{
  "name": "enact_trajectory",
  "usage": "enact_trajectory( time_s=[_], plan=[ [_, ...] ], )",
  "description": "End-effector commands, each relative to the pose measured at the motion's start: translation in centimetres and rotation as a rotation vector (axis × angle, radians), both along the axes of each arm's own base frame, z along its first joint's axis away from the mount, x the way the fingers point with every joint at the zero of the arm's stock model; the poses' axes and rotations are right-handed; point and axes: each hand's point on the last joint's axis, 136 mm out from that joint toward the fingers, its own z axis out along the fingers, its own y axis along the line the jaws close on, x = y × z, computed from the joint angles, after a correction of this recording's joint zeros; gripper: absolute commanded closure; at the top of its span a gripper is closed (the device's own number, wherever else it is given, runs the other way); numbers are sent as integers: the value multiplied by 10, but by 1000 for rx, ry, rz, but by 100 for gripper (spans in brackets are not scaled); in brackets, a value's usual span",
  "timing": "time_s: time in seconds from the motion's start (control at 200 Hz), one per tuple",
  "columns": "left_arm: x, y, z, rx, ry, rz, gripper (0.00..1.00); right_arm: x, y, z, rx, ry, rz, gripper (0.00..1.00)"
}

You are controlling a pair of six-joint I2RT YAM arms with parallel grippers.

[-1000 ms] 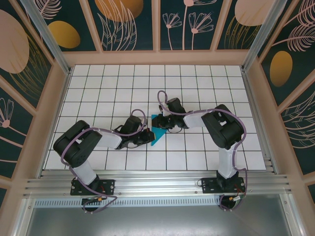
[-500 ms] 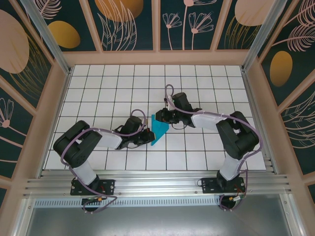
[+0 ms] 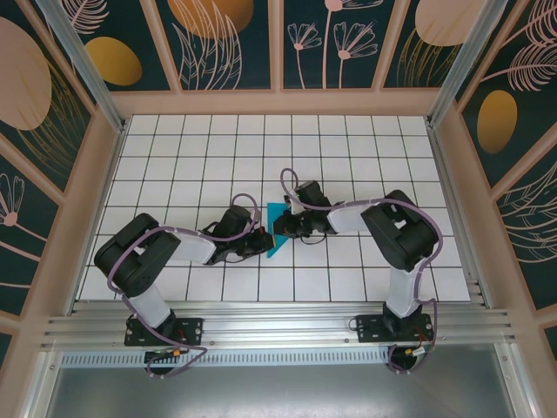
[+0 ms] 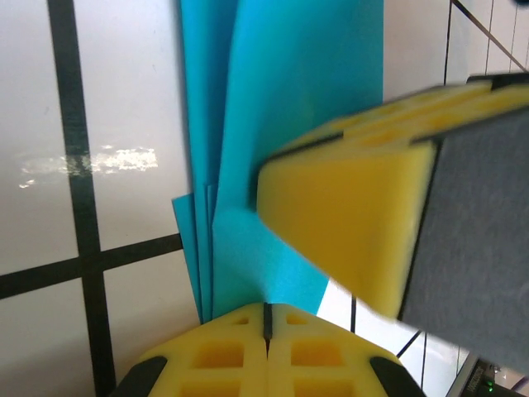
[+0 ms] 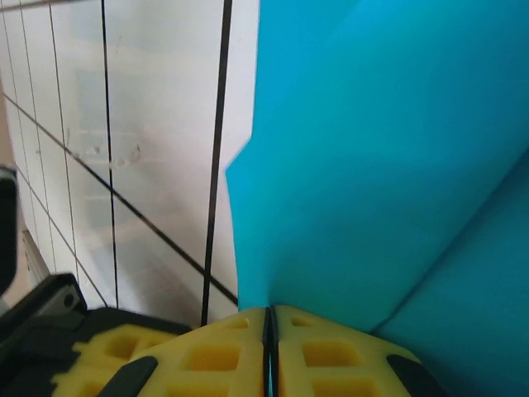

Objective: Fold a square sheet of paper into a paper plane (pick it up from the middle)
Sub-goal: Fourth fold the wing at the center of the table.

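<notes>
The square sheet of paper (image 3: 275,244) is folded into a narrow, layered teal shape at the middle of the table, between my two grippers. My left gripper (image 3: 259,242) is at its left end. In the left wrist view the left gripper (image 4: 266,316) is shut, with the stacked layers of the paper (image 4: 289,124) running out from its yellow tips. My right gripper (image 3: 283,228) reaches in from the right. In the right wrist view the right gripper (image 5: 270,318) is shut on top of the paper (image 5: 372,165). One of its fingers (image 4: 339,231) hangs just over the sheet.
The white gridded table (image 3: 348,148) stretches around the paper. Wooden walls (image 3: 278,103) close it in at the back and sides. An aluminium rail (image 3: 278,329) runs along the near edge by the arm bases.
The right gripper drew back to the upper right, then came in again to the paper and closed on top of it. The left gripper stayed shut in place.
</notes>
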Motion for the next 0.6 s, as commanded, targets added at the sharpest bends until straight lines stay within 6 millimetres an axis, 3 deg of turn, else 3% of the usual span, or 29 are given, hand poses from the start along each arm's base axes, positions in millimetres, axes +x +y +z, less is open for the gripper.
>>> enact_trajectory(
  time_s=[0.0, 0.275, 0.596],
  plan=[
    [-45, 58, -81, 318, 197, 52, 100, 15, -9, -19, -90, -6, -58, 87],
    [-51, 72, -93, 389, 207, 51, 100, 41, -20, -19, -150, -18, -126, 84],
    [-54, 80, -98, 432, 201, 38, 100, 63, -14, -9, -145, -38, -118, 82]
  ],
)
